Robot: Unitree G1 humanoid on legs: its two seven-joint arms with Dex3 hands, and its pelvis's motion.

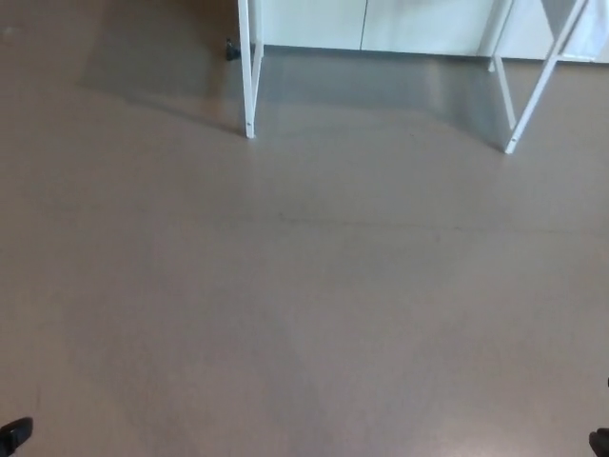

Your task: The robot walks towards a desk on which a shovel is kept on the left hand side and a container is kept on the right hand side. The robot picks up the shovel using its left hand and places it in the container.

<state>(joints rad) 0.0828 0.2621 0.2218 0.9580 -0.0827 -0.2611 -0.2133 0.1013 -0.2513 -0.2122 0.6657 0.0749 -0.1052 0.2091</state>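
Head view: small dark bits of the left hand (14, 435) and right hand (599, 441) peek in at the bottom corners, too little to tell how their fingers are set. Brown floor (304, 286) fills the picture, with white desk legs (249, 76) and white cabinets (381, 24) at the top. Shovel and container lie out of sight.

I see bare floor (304, 305) across most of the view. Two desk legs stand at the far end: one left of centre (247, 76), one to the right (533, 95). Cabinets (381, 24) sit behind them.
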